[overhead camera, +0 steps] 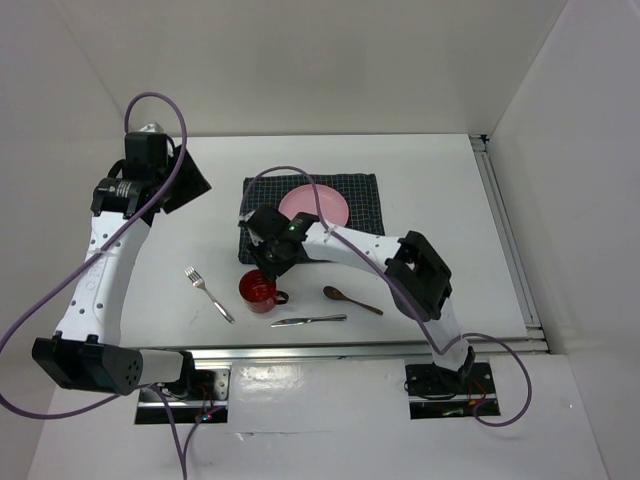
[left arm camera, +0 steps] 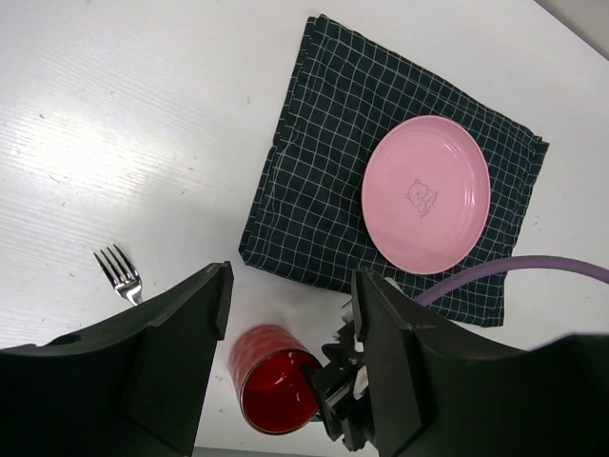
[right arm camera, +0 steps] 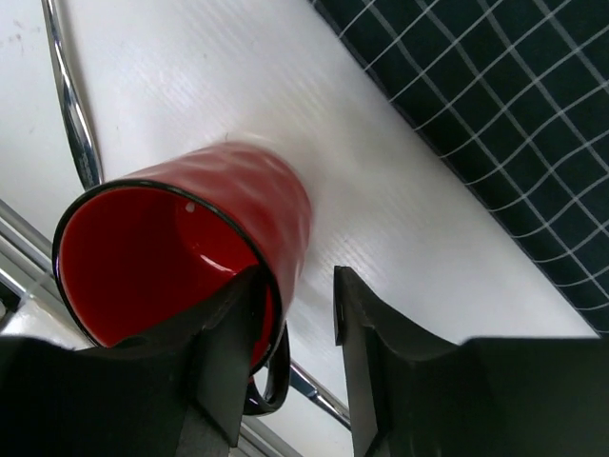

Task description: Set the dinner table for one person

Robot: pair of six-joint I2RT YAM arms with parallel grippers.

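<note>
Dinner table [overhead camera: 430,200] fills the middle of the overhead view, matte white. Next in size, the dark checked cloth mat [overhead camera: 360,190] lies toward twelve o'clock, with the pink plate [overhead camera: 315,205] on it, near its middle.

The red mug [overhead camera: 257,290] stands mouth up on bare table just off the mat, at seven o'clock from the plate. Its handle [overhead camera: 284,297] points to about four o'clock.

My right gripper [right arm camera: 295,286] is at the mug's rim. One finger [right arm camera: 228,352] appears to sit on the inner side and the other [right arm camera: 381,352] outside the wall. White table shows in the gap, so I judge the jaws parted and not yet pinching. My left gripper [left arm camera: 293,286] hangs high at ten o'clock of the mat, jaws spread wide on nothing.

The right arm is therefore far nearer. The mug wall lies between its fingers, and closing should catch it beside the handle.

Smallest is the cutlery, all on bare table:
- The fork [overhead camera: 208,293] lies at nine o'clock of the mug.
- The wooden spoon [overhead camera: 352,300] lies at three o'clock of the mug.
- The knife [overhead camera: 307,320] lies at five o'clock of the mug, its long axis running nine-to-three.
</note>
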